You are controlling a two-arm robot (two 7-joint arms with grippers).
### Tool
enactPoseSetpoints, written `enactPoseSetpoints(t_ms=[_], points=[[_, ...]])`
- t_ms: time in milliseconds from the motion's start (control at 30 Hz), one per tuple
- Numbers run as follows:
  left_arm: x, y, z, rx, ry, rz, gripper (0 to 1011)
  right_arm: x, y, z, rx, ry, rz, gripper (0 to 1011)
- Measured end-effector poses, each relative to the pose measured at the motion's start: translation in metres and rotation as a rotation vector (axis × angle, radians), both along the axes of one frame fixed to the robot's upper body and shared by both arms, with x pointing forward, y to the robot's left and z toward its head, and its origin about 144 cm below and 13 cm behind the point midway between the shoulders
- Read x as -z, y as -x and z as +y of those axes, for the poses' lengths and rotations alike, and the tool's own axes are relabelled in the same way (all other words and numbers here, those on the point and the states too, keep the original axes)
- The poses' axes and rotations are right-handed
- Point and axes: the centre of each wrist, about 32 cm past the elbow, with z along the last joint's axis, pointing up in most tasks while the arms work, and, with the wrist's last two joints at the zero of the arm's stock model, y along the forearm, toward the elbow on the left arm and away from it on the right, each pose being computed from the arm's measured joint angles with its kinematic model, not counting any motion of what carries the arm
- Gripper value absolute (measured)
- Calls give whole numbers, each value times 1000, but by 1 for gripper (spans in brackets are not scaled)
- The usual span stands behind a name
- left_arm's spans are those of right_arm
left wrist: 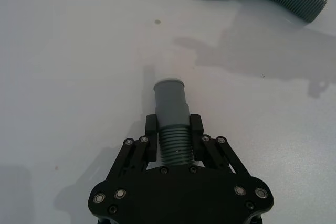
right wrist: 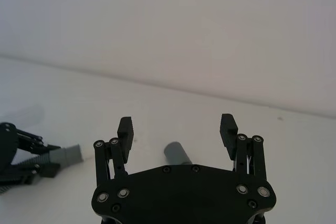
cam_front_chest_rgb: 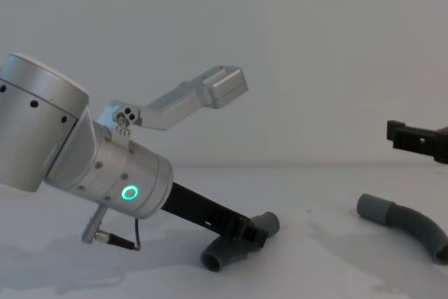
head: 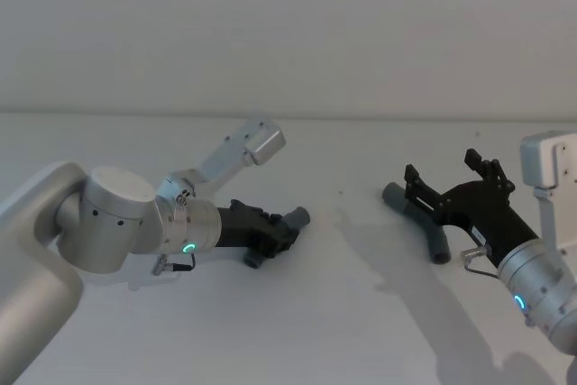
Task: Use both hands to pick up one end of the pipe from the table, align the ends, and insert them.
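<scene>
You have a plain white table (head: 297, 340) across the lower part of the head view, smooth and matt, with one small dark speck (left wrist: 157, 22) on its surface. Behind it, over the upper part of the frame, stands a bare pale wall (head: 288, 24). Table and wall meet in a faint straight seam (head: 135, 114) that runs from the left edge to the right. In the chest view you see that seam just below the middle of the frame. The light is soft and even, and it lays blurred grey shadows (head: 397, 263) on the tabletop at the lower right of the head view.
</scene>
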Motion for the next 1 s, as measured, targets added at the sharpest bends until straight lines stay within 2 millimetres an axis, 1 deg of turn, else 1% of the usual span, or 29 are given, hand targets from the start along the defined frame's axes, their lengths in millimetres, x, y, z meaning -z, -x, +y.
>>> enactPoseSetpoints(t_ms=[333, 667, 1000], points=[[0, 0, 0, 0, 0, 0, 345, -13, -15, -9, 5, 54, 126, 1000], [0, 0, 0, 0, 0, 0, 345, -23, -31, -19, 3, 57, 265, 1000], [0, 0, 0, 0, 0, 0, 345, -23, -44, -30, -17, 55, 362, 1000]])
